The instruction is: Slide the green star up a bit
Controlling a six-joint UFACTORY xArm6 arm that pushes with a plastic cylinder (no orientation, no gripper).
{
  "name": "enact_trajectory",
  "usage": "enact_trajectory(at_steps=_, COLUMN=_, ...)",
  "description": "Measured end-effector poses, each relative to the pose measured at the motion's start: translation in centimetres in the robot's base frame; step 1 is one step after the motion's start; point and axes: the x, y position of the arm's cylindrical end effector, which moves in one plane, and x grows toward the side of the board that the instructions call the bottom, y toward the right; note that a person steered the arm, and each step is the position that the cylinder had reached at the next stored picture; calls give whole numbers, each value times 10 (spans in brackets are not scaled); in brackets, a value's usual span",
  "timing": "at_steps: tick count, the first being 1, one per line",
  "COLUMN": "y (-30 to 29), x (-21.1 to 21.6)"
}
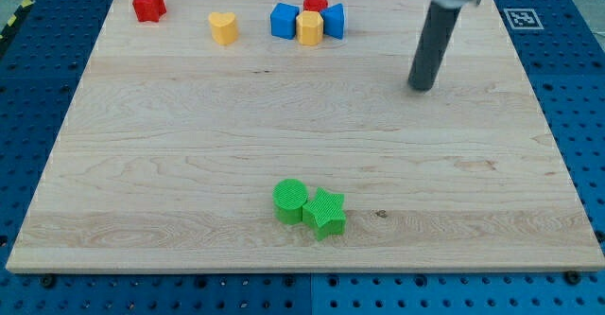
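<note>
1. The green star [325, 212], ridged on its faces, is seen near the view's bottom on the pale wooden board [189, 135], touching a green cylinder [290, 201] at its left.
2. My tip [420, 88], the end of a smooth dark rod, is set at the view's upper right, well apart from the star.
3. No pincer is carried, so nothing is grasped.
4. Along the top are found a red star [148, 4], a yellow heart [223, 28], and a tight cluster: blue cube [284, 20], yellow hexagonal block [309, 28], red cylinder [316, 4], blue block [335, 20].

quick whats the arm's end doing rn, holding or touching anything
My tip: a bare rod, no gripper, holding nothing and touching no block; it is far up and to the view's right of the green star.
</note>
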Motion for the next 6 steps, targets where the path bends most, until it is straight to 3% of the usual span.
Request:
enact_trajectory(at_steps=2, y=-178, x=33)
enact_trajectory(at_steps=3, y=-249, x=74)
enact_trajectory(at_steps=4, y=-270, x=135)
enact_trajectory(at_steps=5, y=-228, x=186)
enact_trajectory(at_steps=6, y=-223, x=188)
